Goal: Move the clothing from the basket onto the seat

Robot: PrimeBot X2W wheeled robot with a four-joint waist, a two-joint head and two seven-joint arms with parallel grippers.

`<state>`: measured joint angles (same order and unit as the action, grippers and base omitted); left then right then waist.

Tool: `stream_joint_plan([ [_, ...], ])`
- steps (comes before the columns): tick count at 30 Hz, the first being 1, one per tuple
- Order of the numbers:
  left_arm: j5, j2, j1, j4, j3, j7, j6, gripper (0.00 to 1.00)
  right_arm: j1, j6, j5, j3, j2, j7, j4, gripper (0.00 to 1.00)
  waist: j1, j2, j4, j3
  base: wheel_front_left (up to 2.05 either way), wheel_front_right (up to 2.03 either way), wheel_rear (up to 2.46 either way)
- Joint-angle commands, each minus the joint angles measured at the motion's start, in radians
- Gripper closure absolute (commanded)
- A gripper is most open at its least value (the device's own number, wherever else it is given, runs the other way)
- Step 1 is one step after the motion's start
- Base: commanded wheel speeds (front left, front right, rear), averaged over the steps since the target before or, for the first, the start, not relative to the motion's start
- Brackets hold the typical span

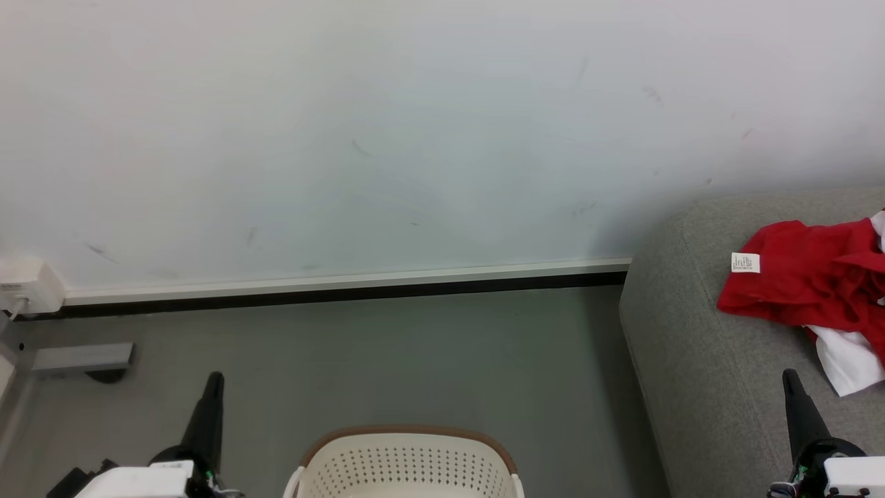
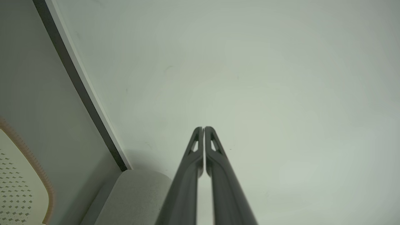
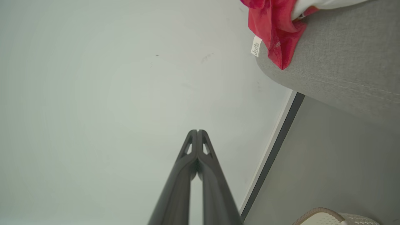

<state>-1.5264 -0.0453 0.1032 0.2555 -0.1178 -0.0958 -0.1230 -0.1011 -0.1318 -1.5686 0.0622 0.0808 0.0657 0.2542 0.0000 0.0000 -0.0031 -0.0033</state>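
Two arms frame the scene in the head view. At the near left, the left end effector (image 1: 213, 387) has its fingers pressed together on nothing. It points away toward the wall (image 1: 415, 138), above the grey floor (image 1: 415, 360). Right of it, at the near middle, stands the basket (image 1: 415, 433). The part of its perforated inside that shows holds no fabric, though its near portion is cut off. Further right is the seat (image 1: 691, 346). The clothing (image 1: 809, 277) lies crumpled on top of it, well apart from the basket. At the near right, the right end effector (image 1: 792, 384) shows against the seat, fingers likewise pressed together and empty, near the garment's white panel.

By my reading the transfer is at its close, with the garment already set down and let go. The next move calls for no fresh grasp. At most it needs a look down into the basket to confirm nothing remains, with both arms kept clear of the fabric.

The heap's long axis seems to run left to right across the seat, though the view's right edge cuts it. The red corner bearing the care label (image 1: 745, 263) points left, toward the seat's rounded end. The white panel trails toward the near side.
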Motion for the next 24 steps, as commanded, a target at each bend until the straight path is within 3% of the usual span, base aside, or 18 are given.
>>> stream_joint_plan([
  [1, -0.02, -0.008, 0.011, -0.004, 0.0, -0.005, -0.006, 1.0, -0.016, 0.002, -0.019, 0.006, -0.002, 0.006, -0.007, 1.0, 0.0, 0.0, 0.0, 0.0, 0.0, 0.0, 0.0],
  [11, -0.09, -0.008, 0.018, -0.007, 0.002, -0.023, -0.011, 1.0, -0.019, 0.002, -0.076, 0.023, -0.004, 0.024, -0.007, 1.0, 0.0, 0.0, 0.003, 0.003, 0.0, 0.0, 0.0],
  [24, -0.091, -0.008, 0.017, -0.007, 0.002, -0.024, -0.009, 1.0, -0.016, 0.002, -0.074, 0.024, -0.005, 0.026, -0.007, 1.0, 0.0, 0.0, 0.003, 0.003, 0.0, 0.0, 0.0],
])
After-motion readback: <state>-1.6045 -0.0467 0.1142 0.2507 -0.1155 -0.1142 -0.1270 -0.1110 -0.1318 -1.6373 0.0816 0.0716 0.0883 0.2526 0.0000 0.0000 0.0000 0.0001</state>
